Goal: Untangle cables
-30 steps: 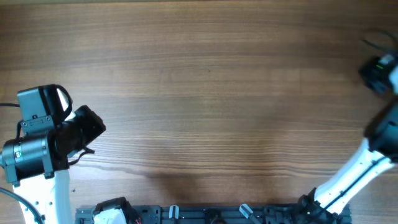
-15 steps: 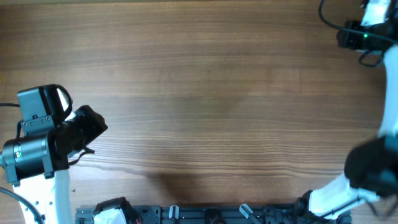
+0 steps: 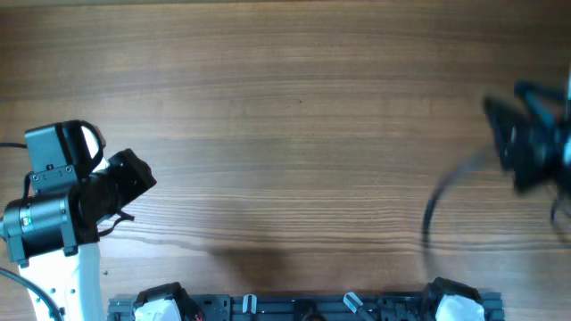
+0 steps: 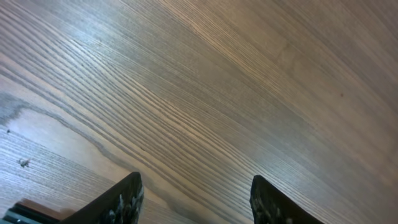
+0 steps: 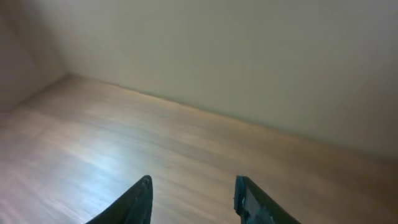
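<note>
Overhead view first: left arm [image 3: 53,223] sits folded at the lower left of the frame, with the left gripper [image 3: 134,178] pointing right over the wooden table [image 3: 285,107]. Right arm [image 3: 535,143] is a dark smear at the right edge, too blurred to make out its fingers. A thin dark looping line [image 3: 430,209] curves down just left of it. It looks like a cable, but the blur won't let me say whether it is one of the tangled ones. A black rail [image 3: 303,308] runs along the bottom edge, and the whole middle of the wood lies open.

Left wrist next: left gripper [image 4: 196,202] hangs high over the grain, fingertips [image 4: 127,199] spread wide with only tabletop between them.

Right wrist now: right gripper [image 5: 189,202] is tilted up, fingers [image 5: 134,202] parted and holding nothing. Beyond them, soft wood runs to the table's far edge under a pale wall [image 5: 249,50].
</note>
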{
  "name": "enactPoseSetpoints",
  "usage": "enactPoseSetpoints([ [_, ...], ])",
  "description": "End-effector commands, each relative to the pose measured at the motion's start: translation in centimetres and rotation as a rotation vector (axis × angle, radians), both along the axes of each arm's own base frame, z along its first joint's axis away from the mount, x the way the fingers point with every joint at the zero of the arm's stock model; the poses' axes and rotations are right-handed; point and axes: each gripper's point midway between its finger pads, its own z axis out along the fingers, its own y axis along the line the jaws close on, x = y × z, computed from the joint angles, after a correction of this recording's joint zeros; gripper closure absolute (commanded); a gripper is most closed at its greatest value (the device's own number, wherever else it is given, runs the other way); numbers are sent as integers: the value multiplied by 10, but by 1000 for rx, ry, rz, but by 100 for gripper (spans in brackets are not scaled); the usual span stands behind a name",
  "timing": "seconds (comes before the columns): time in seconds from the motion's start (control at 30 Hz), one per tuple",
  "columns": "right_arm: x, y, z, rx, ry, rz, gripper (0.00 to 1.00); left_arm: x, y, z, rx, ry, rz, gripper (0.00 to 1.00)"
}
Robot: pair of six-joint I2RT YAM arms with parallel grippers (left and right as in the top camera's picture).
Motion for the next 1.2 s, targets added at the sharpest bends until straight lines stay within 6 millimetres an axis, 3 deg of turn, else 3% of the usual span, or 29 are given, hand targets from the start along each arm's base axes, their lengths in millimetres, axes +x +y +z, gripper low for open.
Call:
enactPoseSetpoints([
  [0.0,-71,38,25,-150,-225,148,56,5,4,7,36,-31,-18,43],
  [0.03,-92,45,30,-185,-288,149,51,5,5,8,36,-33,-18,43],
  [0.07,-111,49,37,-197,-340,120,0,5,5,8,36,-34,-18,43],
  [0.17,-153,62,51,-170,-452,100,0,5,5,8,36,-33,-19,42],
  [0.27,-179,71,57,-115,-502,90,0,5,4,8,46,-32,-38,42],
  [0.43,-218,77,30,-59,-463,86,0,5,5,8,52,-32,-46,42],
  [0.57,-253,77,-6,-38,-395,138,0,5,5,8,56,-33,-55,42],
  [0.63,-253,70,-32,-100,-325,111,0,5,5,8,56,-32,-55,42],
  [0.7,-239,55,-55,-119,-219,27,0,5,5,8,56,-32,-55,42],
  [0.77,-226,52,-68,-37,-123,12,0,5,5,8,58,-31,-59,41],
  [0.8,-222,52,-72,-88,-133,37,0,5,5,8,59,-31,-61,41],
  [0.97,-236,87,-88,-305,-297,352,1,5,5,8,59,-32,-61,40],
  [1.03,-230,87,-93,-338,-333,344,0,5,5,8,59,-32,-61,32],
  [1.17,-202,84,-82,-244,-415,223,0,5,5,8,60,-33,-61,30],
])
